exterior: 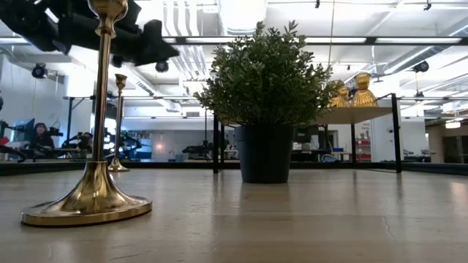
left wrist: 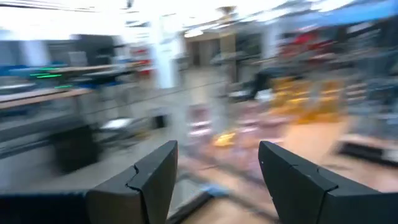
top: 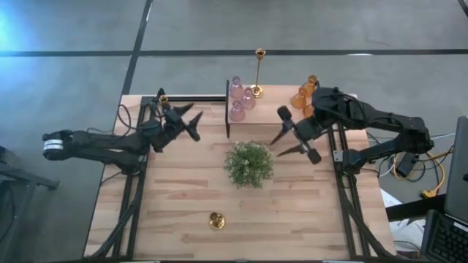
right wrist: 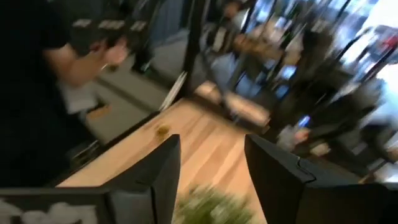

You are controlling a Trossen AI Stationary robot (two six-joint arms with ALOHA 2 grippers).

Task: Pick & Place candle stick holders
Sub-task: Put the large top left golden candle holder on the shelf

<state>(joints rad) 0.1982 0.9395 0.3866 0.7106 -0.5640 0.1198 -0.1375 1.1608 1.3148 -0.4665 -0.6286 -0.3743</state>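
A potted plant [top: 249, 163] stands mid-table in its dark pot [exterior: 265, 153], with the right gripper [top: 285, 144] just beside it, fingers spread and empty, and the left gripper [top: 196, 125] farther off on the other side, likewise open and holding nothing. Behind the plant, three pink glass holders [top: 240, 99] and three amber glass holders [top: 306, 94] cluster on a raised shelf [top: 270, 113], a tall brass holder [top: 259, 73] between the groups. A second brass holder [top: 216, 220] stands alone in front of the plant, a third [top: 162, 95] at the far corner behind the left gripper.
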